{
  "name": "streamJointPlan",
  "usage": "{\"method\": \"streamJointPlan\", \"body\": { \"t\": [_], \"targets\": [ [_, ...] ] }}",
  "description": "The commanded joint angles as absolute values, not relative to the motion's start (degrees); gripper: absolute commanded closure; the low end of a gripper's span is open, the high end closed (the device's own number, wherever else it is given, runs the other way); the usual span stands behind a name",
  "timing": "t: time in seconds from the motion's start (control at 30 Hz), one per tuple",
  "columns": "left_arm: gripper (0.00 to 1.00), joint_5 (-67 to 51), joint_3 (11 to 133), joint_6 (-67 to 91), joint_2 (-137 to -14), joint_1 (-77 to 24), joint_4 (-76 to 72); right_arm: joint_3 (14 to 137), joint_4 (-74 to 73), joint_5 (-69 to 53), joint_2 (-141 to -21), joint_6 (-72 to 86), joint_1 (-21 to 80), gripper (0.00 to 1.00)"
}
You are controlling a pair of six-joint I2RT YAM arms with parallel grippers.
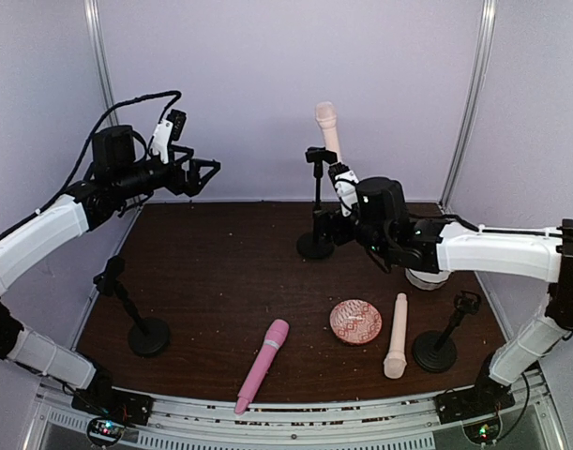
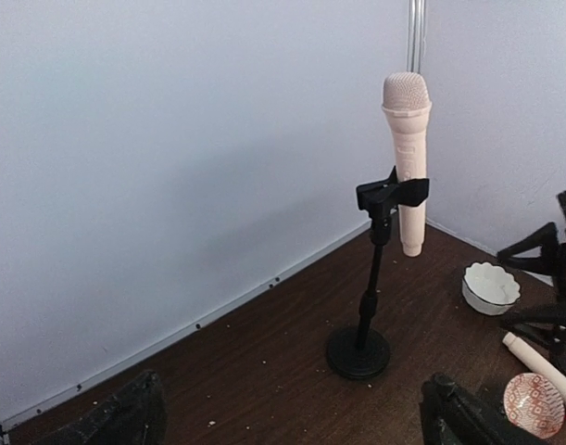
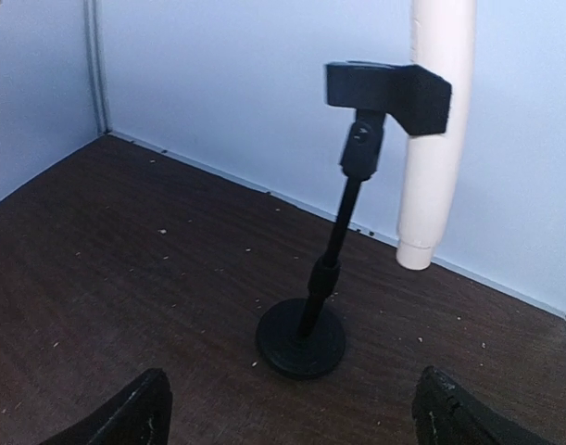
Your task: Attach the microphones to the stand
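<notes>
Pale peach plastic microphone (image 3: 437, 139) sits upright, clipped in the slim black tabletop stand (image 3: 303, 338) — the clip bears it, so my right hand (image 3: 292, 400) hangs spread, empty; left hand (image 2: 292, 403) spread too.

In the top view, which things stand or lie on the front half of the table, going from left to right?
Left stand → pink microphone → dish → cream microphone → right stand.
</notes>
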State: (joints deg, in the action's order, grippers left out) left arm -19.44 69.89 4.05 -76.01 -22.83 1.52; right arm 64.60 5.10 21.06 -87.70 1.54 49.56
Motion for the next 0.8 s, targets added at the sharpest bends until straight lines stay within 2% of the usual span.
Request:
{"method": "streamJointPlan", "body": {
  "t": [0.0, 0.1, 0.2, 0.33, 0.43, 0.5, 0.67, 0.77],
  "targets": [
    [0.02, -7.54, 70.0, -3.81, -72.65, -25.66, 1.97, 59.23, 1.08, 19.29, -78.93, 0.29, 55.75, 0.1],
    [0.02, 6.04, 69.02, -15.26, -72.45, -28.03, 2.42, 56.12, -4.4, 14.66, -72.72, 1.03, 58.78, 0.11],
    [0.02, 18.57, 68.82, -13.04, -75.48, -27.59, -1.92, 51.5, -5.17, 8.65, -66.86, 2.4, 59.33, 0.12],
    [0.04, 10.99, 70.43, -10.01, -75.56, -26.9, 3.43, 45.74, -2.94, 2.05, -62.2, 2.86, 59.33, 0.12],
    [0.27, 10.16, 78.06, -0.96, -74.47, -26.94, 20.16, 43.07, -1.4, -0.72, -61.32, 2.29, 59.37, 0.13],
    [0.33, 9.16, 83.17, 3.77, -74.3, -26.96, 33.66, 41.88, -0.27, -1.78, -61.7, 2.01, 59.36, 0.13],
    [0.31, 9.67, 85.77, 4.43, -69.96, -28.01, 54.74, 40.63, 3.59, -6.32, -64.68, 2.66, 59.38, 0.15],
    [0.23, 11.5, 84.6, 4.81, -66.91, -27.96, 61.76, 39.57, 7.11, -11.04, -66.48, 3.25, 59.4, 0.18]
  ]
}}
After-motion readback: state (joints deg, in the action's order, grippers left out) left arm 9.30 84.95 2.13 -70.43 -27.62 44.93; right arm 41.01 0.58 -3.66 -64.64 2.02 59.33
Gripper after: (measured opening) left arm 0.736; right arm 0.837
